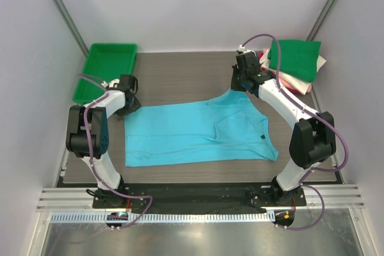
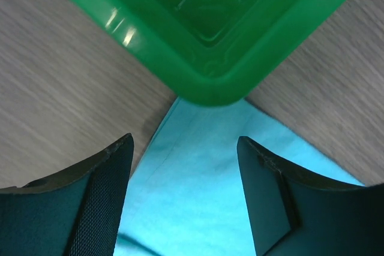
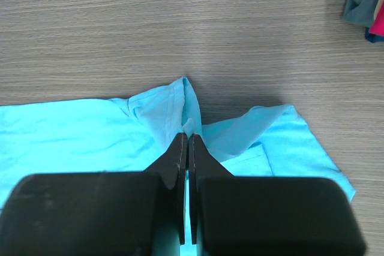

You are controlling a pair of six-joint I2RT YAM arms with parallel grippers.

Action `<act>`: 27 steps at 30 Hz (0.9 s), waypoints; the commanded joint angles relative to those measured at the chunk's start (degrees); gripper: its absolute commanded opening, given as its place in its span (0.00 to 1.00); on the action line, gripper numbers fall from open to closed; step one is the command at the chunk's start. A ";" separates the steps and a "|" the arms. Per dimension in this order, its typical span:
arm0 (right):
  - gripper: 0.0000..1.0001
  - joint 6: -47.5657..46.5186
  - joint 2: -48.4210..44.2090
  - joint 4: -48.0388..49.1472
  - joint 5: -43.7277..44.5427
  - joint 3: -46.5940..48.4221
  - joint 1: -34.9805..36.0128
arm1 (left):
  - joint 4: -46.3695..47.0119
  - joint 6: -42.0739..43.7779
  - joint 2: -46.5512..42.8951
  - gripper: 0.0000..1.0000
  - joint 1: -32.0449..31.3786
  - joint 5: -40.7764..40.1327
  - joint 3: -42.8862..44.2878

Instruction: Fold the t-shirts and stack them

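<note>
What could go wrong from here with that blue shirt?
The right gripper is shut on just a small pinch of the turquoise shirt at its far edge, so the cloth might slip free when lifted. The left gripper hangs open over the shirt's corner close to the green tray; closing there, it could snag the tray's rim or miss the cloth.

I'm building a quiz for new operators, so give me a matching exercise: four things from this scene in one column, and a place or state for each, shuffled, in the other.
Things:
1. turquoise t-shirt
2. green tray
3. folded shirts
4. right gripper

Places or states:
A. far left corner of the table
B. pinched shut on fabric
C. spread out mid-table
D. stacked at the far right corner

Pairs: 1-C, 2-A, 3-D, 4-B
</note>
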 commanded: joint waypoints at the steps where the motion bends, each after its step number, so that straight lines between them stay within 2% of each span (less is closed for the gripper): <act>1: 0.01 -0.96 -0.25 1.78 1.09 1.13 -0.62 | 3.24 1.04 3.17 0.70 0.18 -2.37 3.64; 5: 0.01 -1.31 0.19 1.78 0.47 1.22 -1.15 | 2.98 1.39 6.52 0.69 0.27 -2.37 6.10; 8: 0.01 -1.32 0.27 1.69 0.12 1.31 -1.33 | 2.81 1.57 9.50 0.63 0.36 -0.36 7.95; 9: 0.01 -1.32 0.27 1.69 0.03 1.31 -1.59 | 2.37 1.48 10.21 0.57 0.36 -0.09 9.17; 14: 0.01 -1.23 -0.34 1.78 -0.58 0.87 -2.65 | 1.40 1.13 11.10 0.42 0.18 1.40 9.98; 15: 0.01 -1.23 -0.43 1.69 -0.49 0.78 -2.91 | 1.40 1.22 11.01 0.34 0.27 1.58 9.80; 17: 0.01 -1.32 -0.78 1.43 -0.41 0.43 -4.40 | 1.49 1.22 10.83 0.28 0.10 1.84 9.62; 22: 0.01 -1.58 0.01 0.90 -2.25 1.65 -6.87 | 0.52 0.26 9.17 0.05 -0.43 3.25 9.53; 24: 0.01 -1.58 0.62 0.64 -3.30 2.36 -7.04 | -0.88 -0.28 8.46 0.00 -0.87 4.13 9.71; 27: 0.01 -1.32 -1.12 0.11 -5.32 1.84 -7.04 | -3.52 -0.81 6.01 0.00 -1.31 4.13 9.97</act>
